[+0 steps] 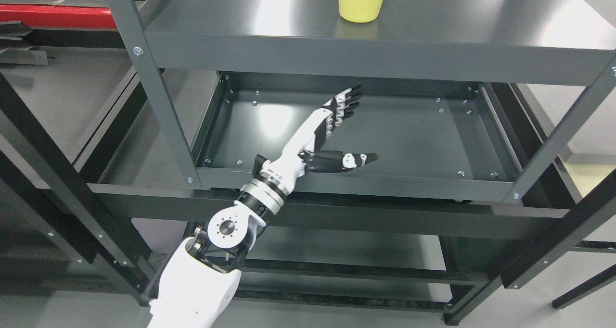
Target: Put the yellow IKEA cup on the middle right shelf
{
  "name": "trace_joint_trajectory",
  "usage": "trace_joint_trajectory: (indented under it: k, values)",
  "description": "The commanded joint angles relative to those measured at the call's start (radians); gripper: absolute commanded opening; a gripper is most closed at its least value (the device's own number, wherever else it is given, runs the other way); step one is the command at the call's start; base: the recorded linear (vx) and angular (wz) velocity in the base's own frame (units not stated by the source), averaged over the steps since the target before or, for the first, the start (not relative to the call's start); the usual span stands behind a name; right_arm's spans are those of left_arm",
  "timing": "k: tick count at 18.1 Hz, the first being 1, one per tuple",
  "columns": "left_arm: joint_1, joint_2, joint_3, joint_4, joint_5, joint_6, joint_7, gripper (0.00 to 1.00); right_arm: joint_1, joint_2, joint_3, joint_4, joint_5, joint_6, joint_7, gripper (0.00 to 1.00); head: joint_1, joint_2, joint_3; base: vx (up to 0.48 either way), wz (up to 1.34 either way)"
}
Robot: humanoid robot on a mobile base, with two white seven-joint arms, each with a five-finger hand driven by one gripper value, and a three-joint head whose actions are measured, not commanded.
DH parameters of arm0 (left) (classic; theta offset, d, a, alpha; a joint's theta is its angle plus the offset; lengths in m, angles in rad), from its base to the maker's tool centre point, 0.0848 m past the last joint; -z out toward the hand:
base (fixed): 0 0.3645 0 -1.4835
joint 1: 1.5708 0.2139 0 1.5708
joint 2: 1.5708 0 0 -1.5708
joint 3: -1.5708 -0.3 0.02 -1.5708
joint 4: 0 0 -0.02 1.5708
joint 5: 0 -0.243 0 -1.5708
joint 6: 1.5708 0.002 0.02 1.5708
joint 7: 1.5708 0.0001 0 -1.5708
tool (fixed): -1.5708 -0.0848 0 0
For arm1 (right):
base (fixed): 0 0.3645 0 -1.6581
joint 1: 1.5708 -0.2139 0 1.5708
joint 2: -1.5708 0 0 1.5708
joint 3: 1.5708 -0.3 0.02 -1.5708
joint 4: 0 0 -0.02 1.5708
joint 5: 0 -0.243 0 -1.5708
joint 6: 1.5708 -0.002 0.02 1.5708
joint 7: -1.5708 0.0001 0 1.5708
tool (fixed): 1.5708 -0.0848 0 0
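Note:
A yellow cup stands upright on the grey metal shelf at the top of the head view, its rim cut off by the picture's edge. My left hand reaches from the lower left, below that shelf and in front of the lower tray shelf. Its fingers are stretched out straight and its thumb points right. The hand holds nothing and is well below and left of the cup. The right arm does not show.
Dark grey uprights frame the rack on both sides. Black beams of another frame cross below and at the left. A red bar lies at the top left. Grey floor shows at the bottom.

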Motion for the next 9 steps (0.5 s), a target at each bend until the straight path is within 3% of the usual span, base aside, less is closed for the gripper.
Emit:
trace_joint_trajectory:
  k: [1, 9]
  values:
    - [0.128, 0.017, 0.228, -0.075, -0.074, 0.053, 0.029, 0.99, 0.014, -0.017, 0.017, 0.0, -0.025, 0.001, -0.001, 0.99, 0.0, 0.0, 0.0, 0.009, -0.02]
    - [0.181, 0.017, 0.258, -0.169, -0.079, 0.095, 0.089, 0.99, 0.014, -0.017, 0.017, 0.0, -0.025, 0.001, -0.001, 0.99, 0.0, 0.0, 0.0, 0.014, -0.01]
